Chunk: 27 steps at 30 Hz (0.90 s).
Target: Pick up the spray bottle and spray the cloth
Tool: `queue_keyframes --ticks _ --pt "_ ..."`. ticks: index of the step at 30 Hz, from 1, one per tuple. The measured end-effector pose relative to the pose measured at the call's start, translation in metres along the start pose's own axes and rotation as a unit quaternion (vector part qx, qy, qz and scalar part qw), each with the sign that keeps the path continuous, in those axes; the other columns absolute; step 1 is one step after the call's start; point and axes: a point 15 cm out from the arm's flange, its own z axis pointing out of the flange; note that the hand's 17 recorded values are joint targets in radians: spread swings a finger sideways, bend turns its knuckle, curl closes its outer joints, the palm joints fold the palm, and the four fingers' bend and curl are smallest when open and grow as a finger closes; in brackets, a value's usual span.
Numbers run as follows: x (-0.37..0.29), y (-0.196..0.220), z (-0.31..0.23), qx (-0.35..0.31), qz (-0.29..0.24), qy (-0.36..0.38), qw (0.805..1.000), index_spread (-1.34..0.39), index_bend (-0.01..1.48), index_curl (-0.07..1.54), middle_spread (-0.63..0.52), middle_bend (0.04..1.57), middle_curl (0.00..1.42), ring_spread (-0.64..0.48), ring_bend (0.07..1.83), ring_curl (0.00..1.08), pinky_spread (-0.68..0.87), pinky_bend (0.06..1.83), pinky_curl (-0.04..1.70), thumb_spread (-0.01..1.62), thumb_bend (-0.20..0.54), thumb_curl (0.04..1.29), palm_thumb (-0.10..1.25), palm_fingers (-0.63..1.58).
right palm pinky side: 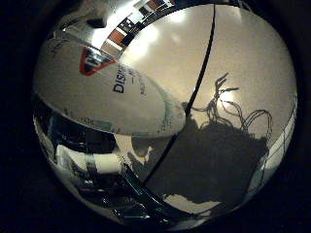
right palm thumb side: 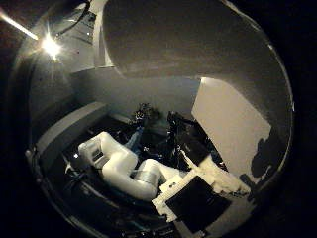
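Spray bottle (right palm pinky side: pixel 104 94) fills much of the little finger side palm view, a white rounded body with blue print and a red and white triangle mark, lying very close to the palm. Beyond it spreads the pale table (right palm pinky side: pixel 243 63), crossed by a thin dark seam (right palm pinky side: pixel 206 53) and carrying a broad shadow (right palm pinky side: pixel 214 160) of the hand and arm. White and black parts of the hand (right palm pinky side: pixel 97 162) show at the edge of this view, next to the bottle's underside, but whether the fingers are curled round the bottle or spread cannot be told from what shows. The thumb side palm view looks partly away from the table: a large pale rounded surface, likely the same bottle, crowds in close to the palm, and past it stands the robot arm (right palm thumb side: pixel 124 168), white, with a silver joint. Its wrist end carries white and black parts. The pale table top shows beside the arm, and a bright ceiling light (right palm thumb side: pixel 49 45) glares far off. No cloth can be made out in either view.
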Motion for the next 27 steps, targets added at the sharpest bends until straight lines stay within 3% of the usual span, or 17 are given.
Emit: queue_keyframes --ticks 6,27 --pt "0.008 -0.003 -0.015 0.007 0.002 0.012 1.0 -0.4 0.23 0.42 -0.02 0.37 0.35 0.01 0.67 0.26 0.38 0.66 0.48 1.0 -0.026 0.46 0.69 0.14" --pt "0.057 -0.006 -0.154 0.093 0.029 0.108 0.989 -0.34 0.19 0.36 -0.01 0.21 0.35 0.02 0.54 0.23 0.41 0.56 0.32 0.99 -0.026 0.44 0.71 0.29"
